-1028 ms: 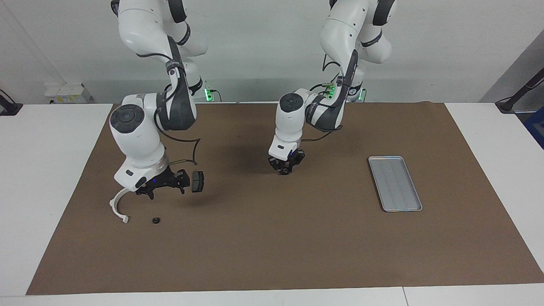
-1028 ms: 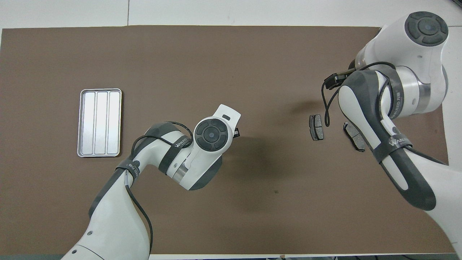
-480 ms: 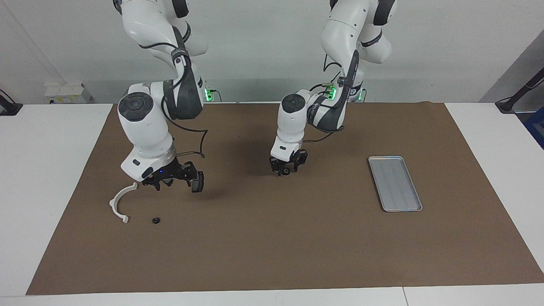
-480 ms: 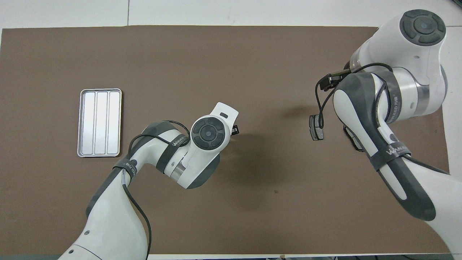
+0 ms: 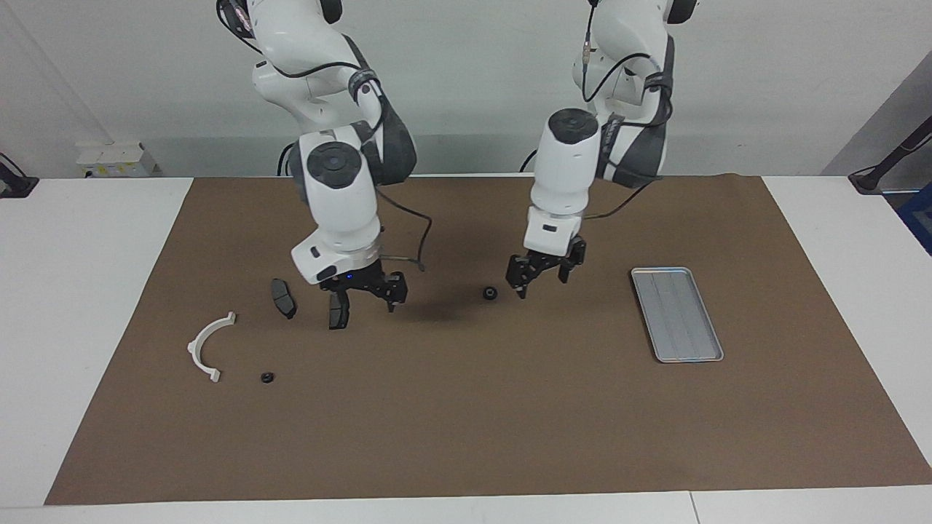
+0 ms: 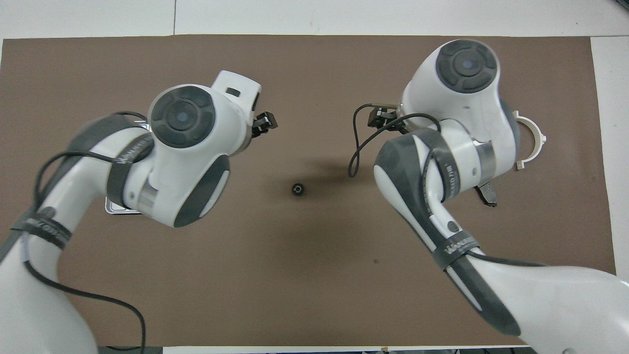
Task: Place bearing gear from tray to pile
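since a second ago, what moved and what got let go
The left hand let go of a small black bearing gear, now lying on the mat mid-table, and rose toward the tray. The right hand lifted away from the white half-ring bracket toward the middle. Tray, bracket and brake pads stayed.

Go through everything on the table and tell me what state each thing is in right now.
Tray: empty, flat on the mat.
Bearing gear: on the mat mid-table, released.
Second small gear: beside the white bracket.
Brake pads: lying on the mat.
Left gripper: open, raised.
Right gripper: raised.
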Robot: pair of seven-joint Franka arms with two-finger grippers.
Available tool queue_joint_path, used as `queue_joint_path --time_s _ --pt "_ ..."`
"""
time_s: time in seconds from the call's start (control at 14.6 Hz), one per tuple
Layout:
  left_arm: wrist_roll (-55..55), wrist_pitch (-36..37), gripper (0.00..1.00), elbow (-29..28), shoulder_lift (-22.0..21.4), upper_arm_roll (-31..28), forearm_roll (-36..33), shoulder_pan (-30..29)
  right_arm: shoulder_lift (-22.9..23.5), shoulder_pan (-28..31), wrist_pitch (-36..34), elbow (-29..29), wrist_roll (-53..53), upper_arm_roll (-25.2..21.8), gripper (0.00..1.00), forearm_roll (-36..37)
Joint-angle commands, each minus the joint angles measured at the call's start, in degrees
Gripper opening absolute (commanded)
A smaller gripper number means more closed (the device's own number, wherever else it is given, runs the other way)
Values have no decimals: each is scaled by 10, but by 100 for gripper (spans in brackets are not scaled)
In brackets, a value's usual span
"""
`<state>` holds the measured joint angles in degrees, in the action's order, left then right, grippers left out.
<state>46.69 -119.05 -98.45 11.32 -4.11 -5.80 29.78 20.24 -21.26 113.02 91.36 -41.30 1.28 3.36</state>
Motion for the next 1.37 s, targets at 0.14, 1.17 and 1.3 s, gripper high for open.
queue_joint_path --time_s 0.14,1.17,1.3 --pt "-299 97 100 1 -77 -1 3 -169 51 -80 46 -23 -215 -1 100 -7" --pt "-447 308 100 106 -110 -2 65 -246 164 -163 58 -69 -361 0 100 -27" --pt "-445 307 100 105 -111 -2 62 -249 154 -163 60 -45 -360 3 100 -28"
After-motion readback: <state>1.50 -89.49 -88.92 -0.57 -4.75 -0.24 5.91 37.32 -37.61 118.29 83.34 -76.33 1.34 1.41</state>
